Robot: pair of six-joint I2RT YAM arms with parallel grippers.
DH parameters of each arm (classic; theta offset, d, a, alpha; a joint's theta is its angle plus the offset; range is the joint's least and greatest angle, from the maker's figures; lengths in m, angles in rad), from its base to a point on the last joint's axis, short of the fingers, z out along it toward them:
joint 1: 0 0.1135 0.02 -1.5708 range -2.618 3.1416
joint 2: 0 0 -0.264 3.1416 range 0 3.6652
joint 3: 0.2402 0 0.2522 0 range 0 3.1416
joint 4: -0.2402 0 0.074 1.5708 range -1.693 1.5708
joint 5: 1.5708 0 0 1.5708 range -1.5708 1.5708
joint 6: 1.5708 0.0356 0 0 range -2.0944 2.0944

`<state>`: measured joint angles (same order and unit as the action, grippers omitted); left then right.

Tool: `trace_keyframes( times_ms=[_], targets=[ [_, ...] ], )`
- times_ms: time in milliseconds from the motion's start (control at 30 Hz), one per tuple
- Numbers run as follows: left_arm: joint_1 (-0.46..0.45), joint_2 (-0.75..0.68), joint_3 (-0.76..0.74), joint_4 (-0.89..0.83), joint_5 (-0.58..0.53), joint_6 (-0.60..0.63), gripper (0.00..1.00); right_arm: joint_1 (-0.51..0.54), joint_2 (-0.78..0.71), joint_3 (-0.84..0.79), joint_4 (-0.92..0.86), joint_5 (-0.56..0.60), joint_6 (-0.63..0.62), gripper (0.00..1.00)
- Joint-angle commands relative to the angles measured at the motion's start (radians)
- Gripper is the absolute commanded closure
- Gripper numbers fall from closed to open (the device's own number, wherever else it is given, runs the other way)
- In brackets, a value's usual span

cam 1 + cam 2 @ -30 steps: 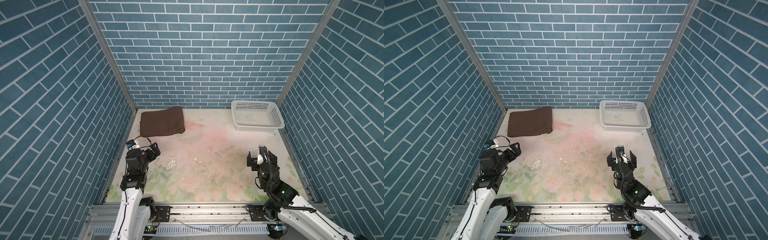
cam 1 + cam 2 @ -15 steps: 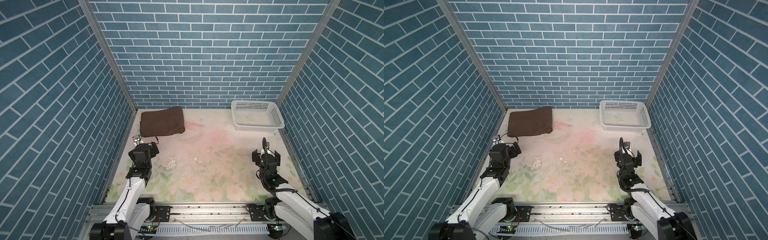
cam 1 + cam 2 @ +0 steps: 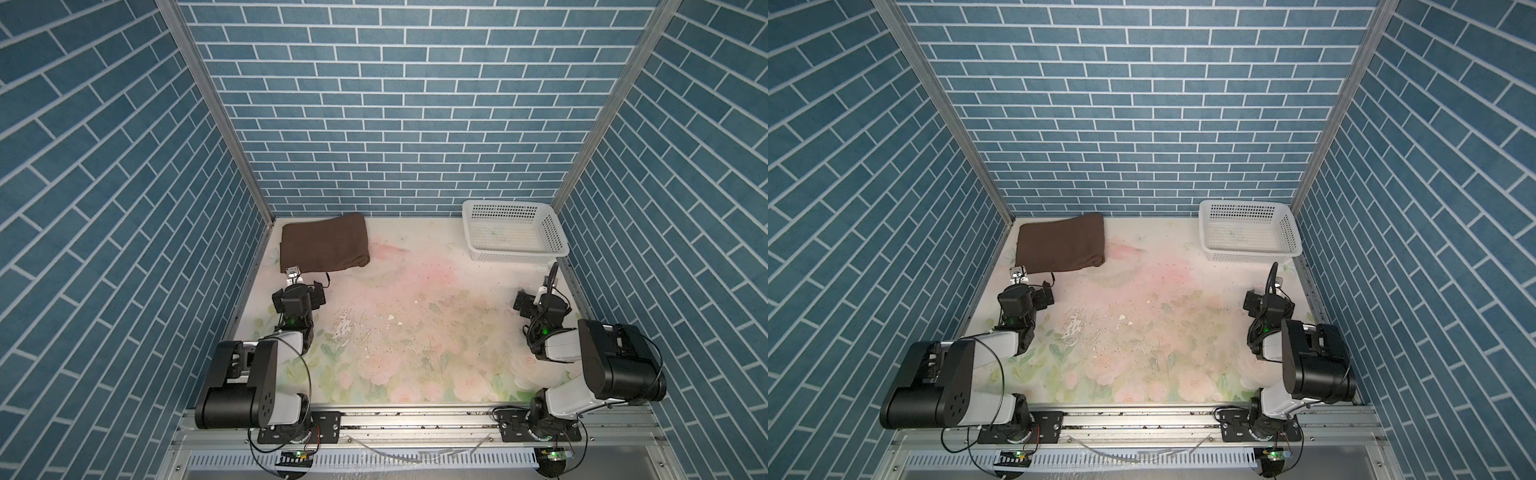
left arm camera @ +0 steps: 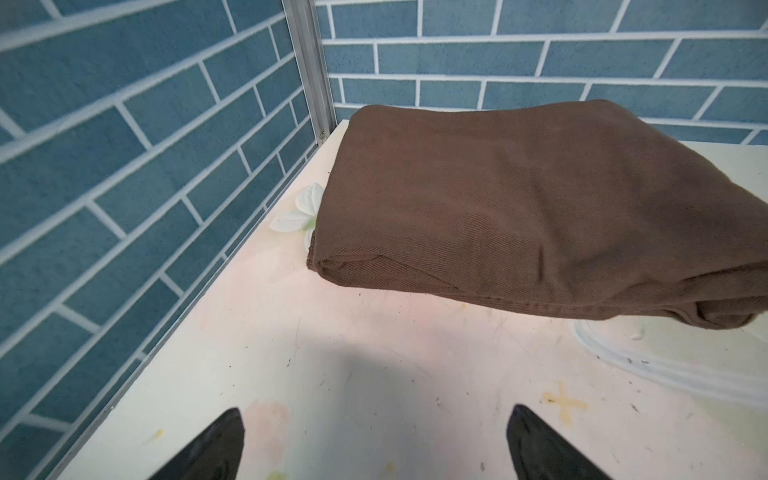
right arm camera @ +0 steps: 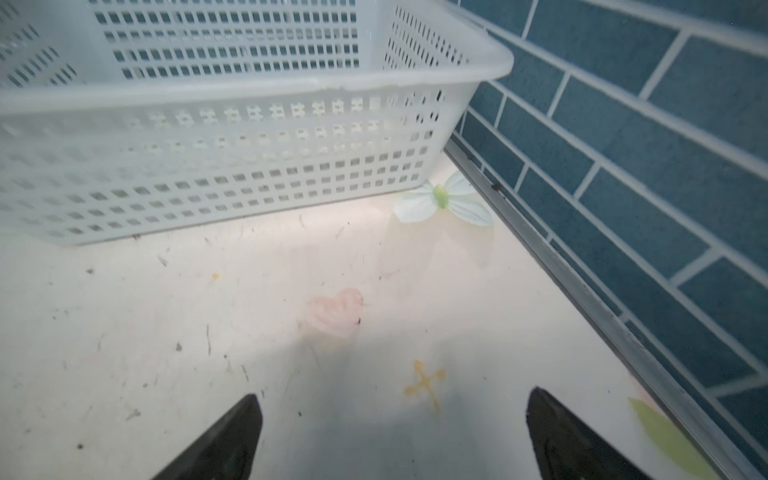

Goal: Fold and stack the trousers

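The trousers (image 3: 324, 243) (image 3: 1061, 247) lie folded into a dark brown rectangle in the back left corner of the table, against the walls. In the left wrist view the folded trousers (image 4: 519, 199) fill the far side, their folded edge facing me. My left gripper (image 3: 305, 289) (image 3: 1036, 293) (image 4: 374, 415) hovers low a short way in front of them, open, with only bare table between its fingers. My right gripper (image 3: 536, 297) (image 3: 1264, 299) (image 5: 390, 399) stands open and empty near the right wall, in front of the basket.
A white perforated basket (image 3: 515, 250) (image 3: 1252, 252) (image 5: 208, 166) stands empty in the back right corner. Blue brick walls close in the table on three sides. The floral tabletop (image 3: 415, 316) is scuffed in the middle. Both arms are folded low by the front rail (image 3: 415, 424).
Both arms have lowered their grippers toward the table. The right gripper moved right toward the side wall; the left turned to face the trousers. Both stayed open.
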<state>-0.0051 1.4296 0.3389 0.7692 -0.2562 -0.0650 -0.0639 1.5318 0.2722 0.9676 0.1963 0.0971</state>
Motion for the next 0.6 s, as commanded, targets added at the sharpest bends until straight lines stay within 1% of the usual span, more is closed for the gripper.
trace_keyframes(
  times_ms=[0,33,67,100,400,567],
  targets=[
    [-0.005,0.097,-0.024,0.233,0.084,0.072,0.01,-0.001,0.012,0.058,0.030,-0.093,0.011,0.01],
    [-0.009,0.097,-0.009,0.198,0.130,0.089,0.01,-0.001,-0.002,0.083,-0.054,-0.113,0.007,0.01],
    [-0.007,0.079,0.030,0.094,0.165,0.095,0.01,-0.001,0.013,0.096,-0.050,-0.130,-0.002,0.01],
    [-0.011,0.098,0.041,0.106,0.174,0.113,0.01,-0.001,0.004,0.098,-0.068,-0.156,-0.010,0.01],
    [-0.013,0.092,0.040,0.097,0.178,0.112,0.01,0.000,0.009,0.125,-0.110,-0.230,-0.044,0.01],
    [-0.014,0.094,0.040,0.097,0.176,0.113,0.01,-0.001,0.012,0.134,-0.128,-0.232,-0.045,0.01]
  ],
)
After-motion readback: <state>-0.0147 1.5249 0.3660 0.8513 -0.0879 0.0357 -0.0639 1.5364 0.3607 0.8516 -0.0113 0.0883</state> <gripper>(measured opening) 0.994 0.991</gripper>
